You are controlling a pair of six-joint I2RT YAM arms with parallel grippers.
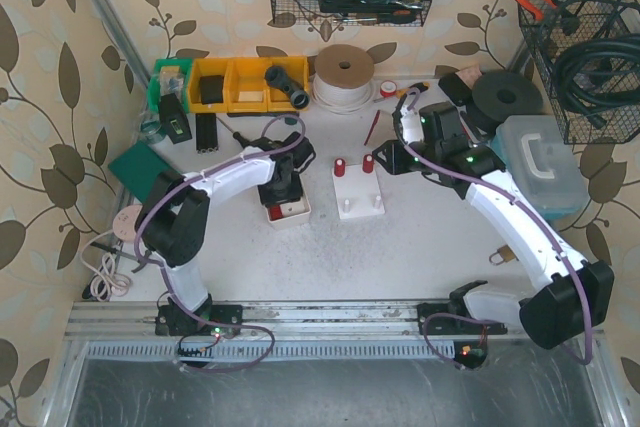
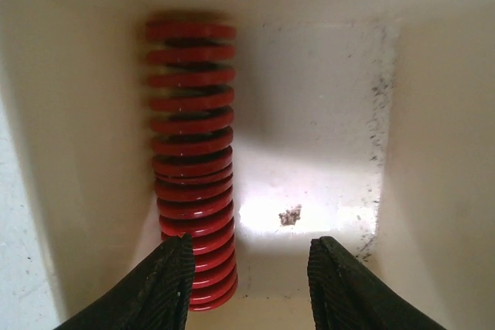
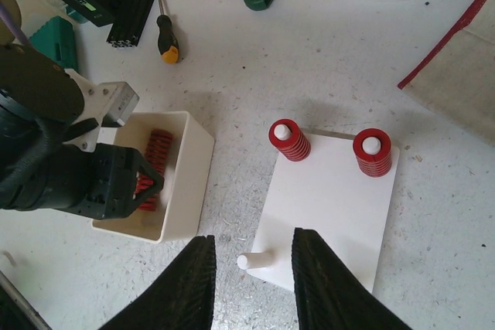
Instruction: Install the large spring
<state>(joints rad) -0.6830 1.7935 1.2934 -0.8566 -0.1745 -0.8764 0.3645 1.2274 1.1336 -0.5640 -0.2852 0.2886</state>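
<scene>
Leaf-patterned wallpaper backs a white, speckled worktop [image 1: 400, 257] where both arms reach toward the middle. A small white box [image 1: 290, 215] sits just left of a white base plate [image 1: 358, 192].

The large spring [image 2: 192, 152], red and tightly coiled, lies on its side on the box floor, along one side wall. The left claw [image 2: 249, 256] hangs over the open box with its jaws moderately apart and nothing between them. In the left wrist view the spring's near end sits partly behind one black fingertip [image 2: 174, 268]. Whether that finger touches the coils cannot be told.

From the right wrist view, the base plate carries two short red springs [image 3: 289, 140] [image 3: 372, 152] seated on white pegs at its far edge. A bare white peg [image 3: 246, 261] stands at a near corner. The right claw [image 3: 254, 239] hovers above that corner, its jaws mostly shut and holding nothing.

A yellow-handled screwdriver [image 3: 164, 36] lies on the worktop beyond the box, near yellow bins [image 1: 240, 82] at the back wall.
</scene>
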